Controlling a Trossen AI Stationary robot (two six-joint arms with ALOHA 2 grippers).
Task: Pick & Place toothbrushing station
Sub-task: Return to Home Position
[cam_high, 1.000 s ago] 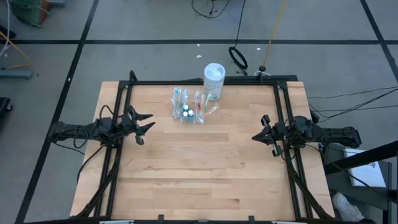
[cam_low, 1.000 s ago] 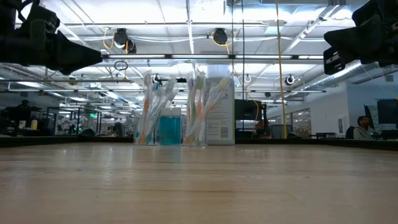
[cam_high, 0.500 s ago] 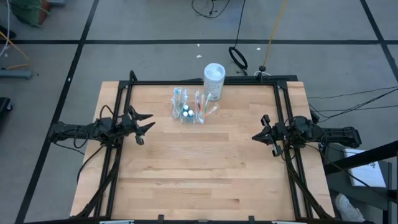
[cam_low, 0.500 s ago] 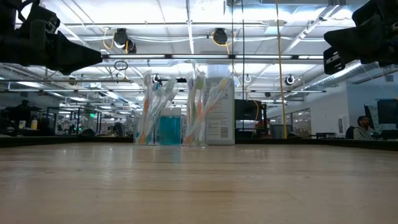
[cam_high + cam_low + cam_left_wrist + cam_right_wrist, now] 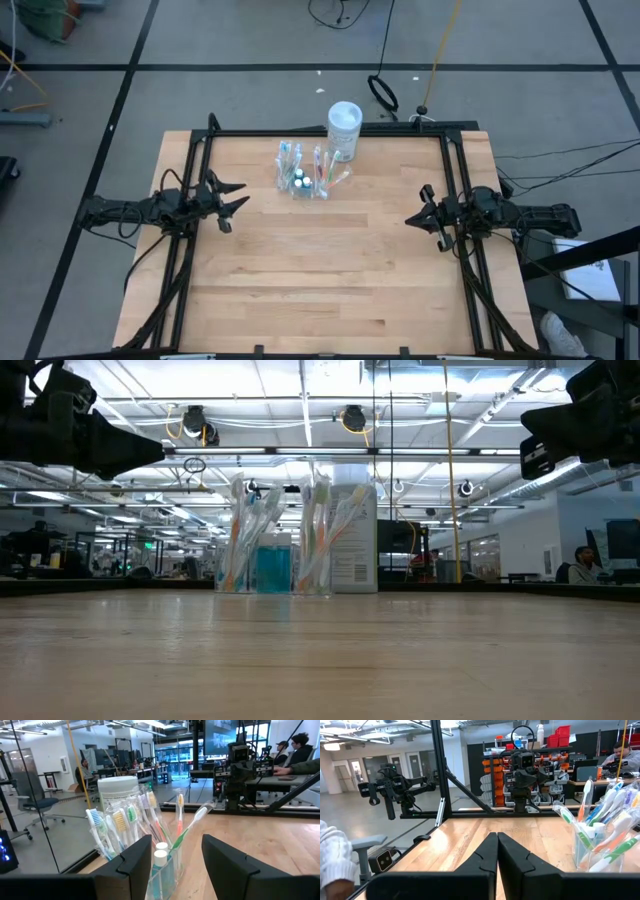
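The toothbrushing station (image 5: 305, 172) is a small clear plastic holder with upright compartments full of toothbrushes and small blue bottles; its base stands on the wooden table near the far edge, also seen in the low view (image 5: 275, 540), the left wrist view (image 5: 145, 840) and the right wrist view (image 5: 602, 835). My left gripper (image 5: 238, 196) hovers open and level at the table's left side, apart from the station. My right gripper (image 5: 410, 219) hovers shut at the table's right side, holding nothing.
A white cylindrical lidded tub (image 5: 344, 128) stands right behind the station at the far edge. Black frame rails (image 5: 452, 180) run along the table's left, right and far sides. Bare wood (image 5: 320, 270) fills the middle and near part. People sit beyond the table (image 5: 582, 565).
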